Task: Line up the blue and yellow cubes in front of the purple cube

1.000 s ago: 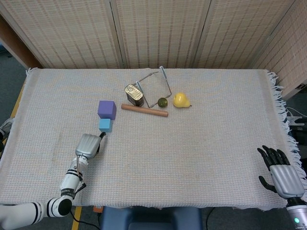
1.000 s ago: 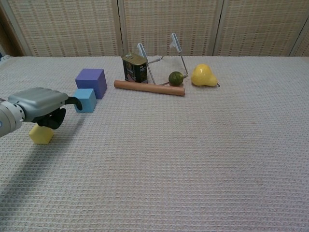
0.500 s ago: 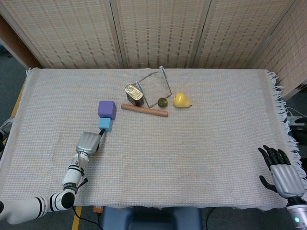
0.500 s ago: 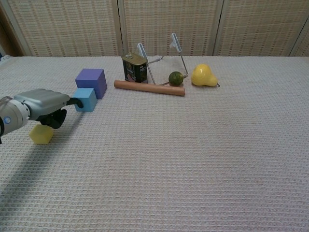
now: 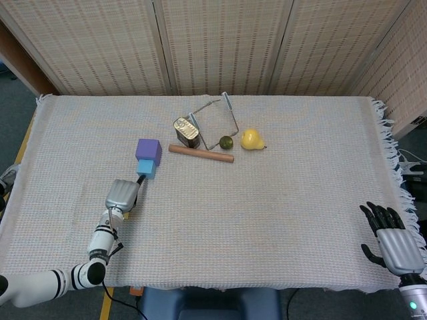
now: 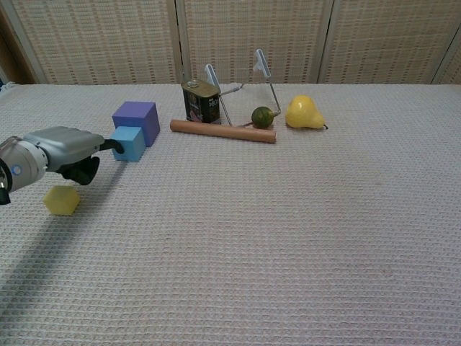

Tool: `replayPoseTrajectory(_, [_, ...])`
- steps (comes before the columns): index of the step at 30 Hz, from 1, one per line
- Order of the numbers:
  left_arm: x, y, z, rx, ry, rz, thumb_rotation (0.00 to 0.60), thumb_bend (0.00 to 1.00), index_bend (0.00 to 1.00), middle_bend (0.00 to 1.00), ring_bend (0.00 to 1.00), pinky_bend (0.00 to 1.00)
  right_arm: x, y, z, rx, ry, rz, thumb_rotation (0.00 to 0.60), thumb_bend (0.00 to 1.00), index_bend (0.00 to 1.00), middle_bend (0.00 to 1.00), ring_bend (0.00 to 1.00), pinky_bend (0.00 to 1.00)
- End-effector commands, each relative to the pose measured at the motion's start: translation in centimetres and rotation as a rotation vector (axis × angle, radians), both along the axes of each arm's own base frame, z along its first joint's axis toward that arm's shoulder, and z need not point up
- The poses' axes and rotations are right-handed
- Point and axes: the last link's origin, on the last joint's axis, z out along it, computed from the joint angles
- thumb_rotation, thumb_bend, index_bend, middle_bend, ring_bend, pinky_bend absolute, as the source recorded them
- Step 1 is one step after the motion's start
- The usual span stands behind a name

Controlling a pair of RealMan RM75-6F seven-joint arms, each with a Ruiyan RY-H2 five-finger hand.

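We are starting from the blue cube. It is sitting right in front of the purple cube, touching it or nearly so, which is the place the task wants for it. Our left hand is reaching toward it with the fingers curled in and holding nothing; one fingertip is pointing forward and seems to be touching the near face of the blue cube. We judge that the hand is pushing the cube to set it straight, not grasping it.

The yellow cube is lying apart, nearer to us and to the left of the line, on the surface below the hand. In the head view the hand is hiding it. It is not yet in the row, so this step is remaining.

Our right hand is resting at the far right edge, fingers spread, holding nothing.

We are counting three cubes, one of each colour. Behind them there are one tin, one wooden rod, one wire stand, one small green fruit and one pear.
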Motion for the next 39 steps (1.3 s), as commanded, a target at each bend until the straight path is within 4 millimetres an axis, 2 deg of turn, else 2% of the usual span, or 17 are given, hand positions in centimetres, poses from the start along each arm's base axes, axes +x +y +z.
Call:
replayPoseTrajectory(1, [0.1, -0.2, 0.0, -0.003, 0.0, -0.007, 0.6, 0.89, 0.12, 1.0, 1.0, 1.0, 0.0, 0.0, 0.0, 0.0, 0.0, 0.001, 0.6, 0.1, 0.0, 0.0, 0.0, 0.0])
replayPoseTrajectory(3, [0.3, -0.5, 0.1, -0.002, -0.002, -0.018, 0.6, 0.85, 0.14, 1.0, 1.0, 1.0, 0.0, 0.1, 0.0, 0.0, -0.001, 0.002, 0.6, 0.1, 0.0, 0.0, 0.0, 0.0])
replayPoseTrajectory(8, [1.1, -1.5, 0.9, 0.008, -0.036, -0.048, 0.6, 0.6, 0.15, 1.0, 1.0, 1.0, 0.1, 0.2, 0.0, 0.001, -0.002, 0.005, 0.6, 0.1, 0.0, 0.0, 0.0, 0.0])
replayPoseTrajectory(10, [1.4, -2.4, 1.6, 0.005, -0.068, -0.06, 0.6, 0.49, 0.15, 1.0, 1.0, 1.0, 0.2, 0.3, 0.1, 0.001, -0.003, 0.008, 0.6, 0.1, 0.0, 0.0, 0.0, 0.0])
replayPoseTrajectory(13, [1.4, -4.2, 2.8, -0.014, -0.121, -0.065, 0.6, 0.42, 0.16, 1.0, 1.0, 1.0, 0.2, 0.4, 0.1, 0.001, -0.005, 0.01, 0.6, 0.1, 0.0, 0.0, 0.0, 0.0])
replayPoseTrajectory(19, [-0.4, -6.8, 4.5, -0.048, -0.128, -0.036, 0.6, 0.39, 0.17, 1.0, 1.0, 1.0, 0.4, 0.5, -0.1, 0.013, -0.006, 0.021, 0.6, 0.1, 0.0, 0.0, 0.0, 0.0])
replayPoseTrajectory(24, [-2.3, -7.7, 4.2, -0.052, -0.081, -0.011, 0.6, 0.38, 0.18, 1.0, 1.0, 1.0, 0.6, 0.7, -0.2, 0.02, -0.008, 0.032, 0.6, 0.1, 0.0, 0.0, 0.0, 0.0])
replayPoseTrajectory(29, [-3.7, -7.9, 3.5, -0.016, -0.046, -0.004, 0.6, 0.38, 0.21, 1.0, 1.0, 1.0, 0.7, 0.8, -0.2, 0.024, -0.01, 0.036, 0.6, 0.1, 0.0, 0.0, 0.0, 0.0])
replayPoseTrajectory(34, [-4.3, -7.7, 3.2, 0.009, -0.048, 0.007, 0.6, 0.38, 0.32, 1.0, 1.0, 1.0, 0.7, 0.9, -0.2, 0.026, -0.011, 0.035, 0.6, 0.1, 0.0, 0.0, 0.0, 0.0])
replayPoseTrajectory(39, [-4.6, -7.4, 2.9, 0.034, -0.042, -0.001, 0.6, 0.38, 0.36, 1.0, 1.0, 1.0, 0.7, 1.0, -0.3, 0.033, -0.01, 0.033, 0.6, 0.1, 0.0, 0.0, 0.0, 0.0])
